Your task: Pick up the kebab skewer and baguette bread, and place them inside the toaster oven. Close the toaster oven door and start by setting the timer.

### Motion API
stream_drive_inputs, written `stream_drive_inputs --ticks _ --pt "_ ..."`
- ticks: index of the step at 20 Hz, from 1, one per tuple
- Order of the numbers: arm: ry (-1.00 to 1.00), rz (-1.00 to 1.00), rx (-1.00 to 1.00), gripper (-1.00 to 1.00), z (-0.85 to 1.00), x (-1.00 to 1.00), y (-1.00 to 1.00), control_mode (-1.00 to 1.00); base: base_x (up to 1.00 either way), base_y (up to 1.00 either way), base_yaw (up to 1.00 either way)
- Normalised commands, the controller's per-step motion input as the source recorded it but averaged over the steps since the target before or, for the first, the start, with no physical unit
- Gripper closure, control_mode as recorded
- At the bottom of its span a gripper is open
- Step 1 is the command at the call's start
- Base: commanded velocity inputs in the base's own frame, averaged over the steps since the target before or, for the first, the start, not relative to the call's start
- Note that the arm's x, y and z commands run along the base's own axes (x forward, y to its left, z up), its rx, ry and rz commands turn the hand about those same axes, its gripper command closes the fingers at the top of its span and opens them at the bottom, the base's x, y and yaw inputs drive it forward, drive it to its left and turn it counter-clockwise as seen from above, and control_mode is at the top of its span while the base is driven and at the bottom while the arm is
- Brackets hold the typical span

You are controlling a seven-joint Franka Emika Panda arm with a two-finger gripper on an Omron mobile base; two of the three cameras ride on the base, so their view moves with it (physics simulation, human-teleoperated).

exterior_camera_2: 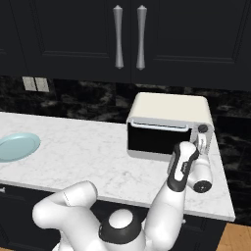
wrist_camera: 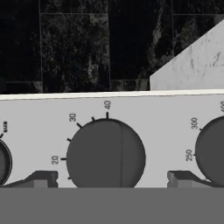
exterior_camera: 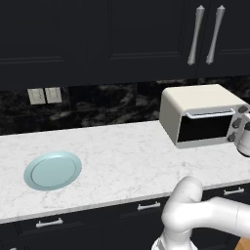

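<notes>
White robot arm's gripper [wrist_camera: 107, 179] has its fingers spread wide either side of a dark round timer knob [wrist_camera: 105, 153]. From the right, the cream-beige toaster oven [exterior_camera_2: 169, 125] sits shut near the marble bench's [exterior_camera_2: 88, 152] right edge. From the left, a light blue plate [exterior_camera: 52, 170] lies well apart, open bench between.

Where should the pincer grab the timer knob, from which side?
Grip the round timer knob across its curved rim, coming straight at the toaster oven panel. The open pincer already has one fingertip on each side, so probably just advance and close.
</notes>
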Motion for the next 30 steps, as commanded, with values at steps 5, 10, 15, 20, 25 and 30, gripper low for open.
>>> stream_drive_inputs --ticks 5,10,15,20,25,30 --pt "0.00 0.00 0.02 -1.00 0.00 -0.01 0.00 -1.00 0.00 0.00 0.00" --pt "0.00 0.00 0.01 -1.00 0.00 0.05 0.00 -1.00 0.00 0.00 0.00" --pt "0.00 0.00 0.00 1.00 0.00 0.04 -0.02 -1.00 0.00 0.00 0.00" --pt "0.00 0.00 0.00 1.00 0.00 0.00 -0.06 -1.00 0.00 0.00 0.00" --pt "0.00 -0.02 0.00 1.00 0.01 0.01 0.00 -1.00 0.00 0.00 0.00" --pt "0.00 -0.06 0.01 1.00 0.06 -0.04 0.00 -1.00 0.00 0.00 0.00"
